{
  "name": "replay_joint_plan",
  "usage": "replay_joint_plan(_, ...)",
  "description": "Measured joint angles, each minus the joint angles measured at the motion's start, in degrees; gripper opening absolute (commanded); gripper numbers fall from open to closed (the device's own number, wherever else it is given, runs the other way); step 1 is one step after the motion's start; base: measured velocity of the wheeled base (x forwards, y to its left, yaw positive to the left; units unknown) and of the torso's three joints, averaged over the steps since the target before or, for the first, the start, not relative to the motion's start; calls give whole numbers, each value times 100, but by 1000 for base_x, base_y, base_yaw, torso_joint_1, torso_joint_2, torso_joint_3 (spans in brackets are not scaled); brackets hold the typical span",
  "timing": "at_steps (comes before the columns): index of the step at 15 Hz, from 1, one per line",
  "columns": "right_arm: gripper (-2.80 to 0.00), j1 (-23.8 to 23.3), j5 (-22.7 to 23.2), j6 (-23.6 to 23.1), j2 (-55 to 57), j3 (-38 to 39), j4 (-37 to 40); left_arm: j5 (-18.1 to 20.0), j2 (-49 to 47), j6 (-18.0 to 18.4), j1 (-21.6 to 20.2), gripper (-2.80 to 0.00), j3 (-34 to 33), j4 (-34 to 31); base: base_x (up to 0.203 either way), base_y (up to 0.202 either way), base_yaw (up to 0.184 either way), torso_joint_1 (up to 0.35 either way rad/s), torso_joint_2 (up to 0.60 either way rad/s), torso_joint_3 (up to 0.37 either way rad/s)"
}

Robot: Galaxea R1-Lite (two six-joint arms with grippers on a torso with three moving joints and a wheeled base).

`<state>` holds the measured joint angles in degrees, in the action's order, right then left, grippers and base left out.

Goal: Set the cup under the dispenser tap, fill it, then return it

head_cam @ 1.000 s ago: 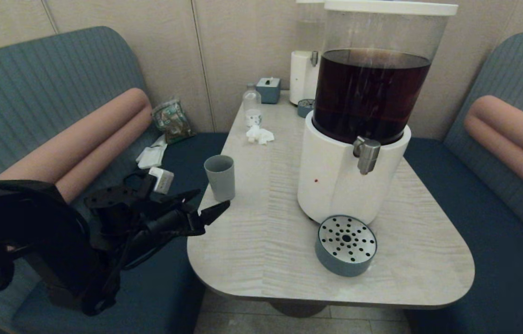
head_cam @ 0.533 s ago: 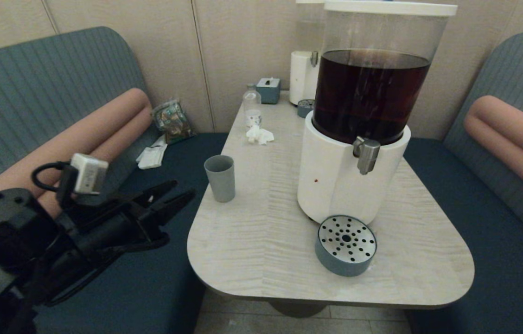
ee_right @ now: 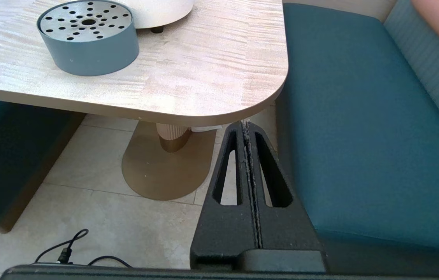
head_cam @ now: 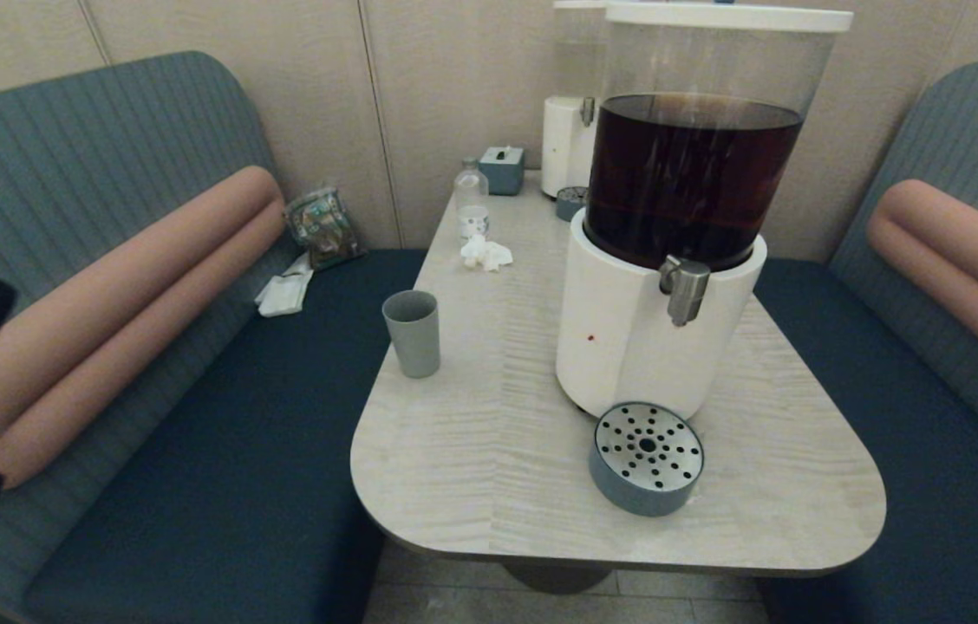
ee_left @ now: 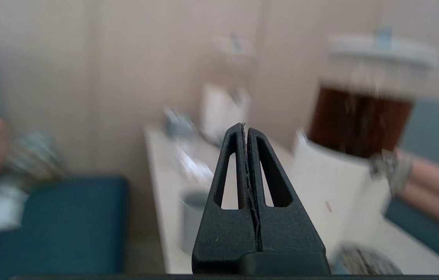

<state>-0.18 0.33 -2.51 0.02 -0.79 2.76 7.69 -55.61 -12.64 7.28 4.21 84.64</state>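
The cup (head_cam: 412, 332) is standing upright on the table (head_cam: 489, 451), well to the left of the dispenser tap (head_cam: 685, 289) and touched by nothing. The left gripper (ee_left: 246, 130) is hanging off the table's left side, fingers pressed together. The right gripper (ee_right: 246, 126) is sitting low beside the table's near right corner, fingers together.

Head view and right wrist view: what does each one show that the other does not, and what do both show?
Only the head view shows the cup standing on the table, the tap, the dark tank and a bottle. Only the right wrist view shows the right gripper, shut and low beside the table, plus a floor cable. Both show the tray and the dispenser's base.
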Motion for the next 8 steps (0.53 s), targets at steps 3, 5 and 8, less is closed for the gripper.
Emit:
replay_joint_plan(3, -280, 0, 0, -1, 0, 0, 0, -42, 1907, 9, -298, -280, -210, -1018, 0, 0, 0, 0, 0, 0)
replay_joint_plan(5, -280, 0, -2, -1, 0, 0, -1, 52, 3295, 129, -429, -280, -237, -2195, 0, 0, 0, 0, 0, 0)
replay_joint_plan(8, -280, 0, -2, 1, 0, 0, -4, -122, 4852, 687, -579, -280, -321, -4469, 0, 0, 0, 0, 0, 0)
